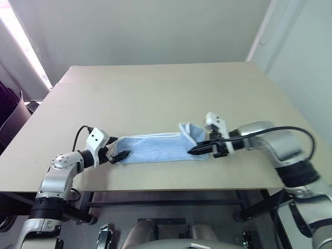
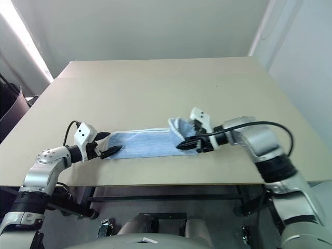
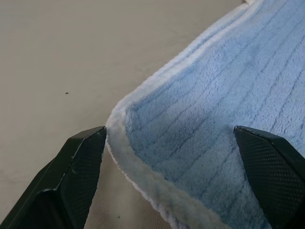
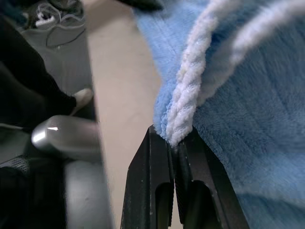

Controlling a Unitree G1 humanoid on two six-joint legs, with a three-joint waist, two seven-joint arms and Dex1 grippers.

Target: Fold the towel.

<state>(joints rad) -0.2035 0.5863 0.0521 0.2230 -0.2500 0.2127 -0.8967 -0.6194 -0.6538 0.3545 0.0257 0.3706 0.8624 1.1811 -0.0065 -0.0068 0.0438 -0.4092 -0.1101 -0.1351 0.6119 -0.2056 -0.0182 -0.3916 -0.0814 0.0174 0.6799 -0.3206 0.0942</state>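
The towel point(image 1: 153, 147), a light blue terry cloth with white edging, lies as a long strip near the table's front edge. My right gripper point(image 1: 196, 150) is shut on the towel's right end, which curls up and back over the strip toward the left. In the right wrist view the white edging point(image 4: 183, 112) is pinched between the black fingers point(image 4: 152, 186). My left gripper point(image 1: 120, 154) stands open at the towel's left end. Its two fingertips point(image 3: 83, 148) straddle the towel's corner point(image 3: 119, 112) in the left wrist view.
The beige table point(image 1: 155, 93) stretches far behind the towel. Its front edge point(image 1: 171, 188) runs just below both grippers. Dark seating point(image 1: 10, 111) stands off the table's left side.
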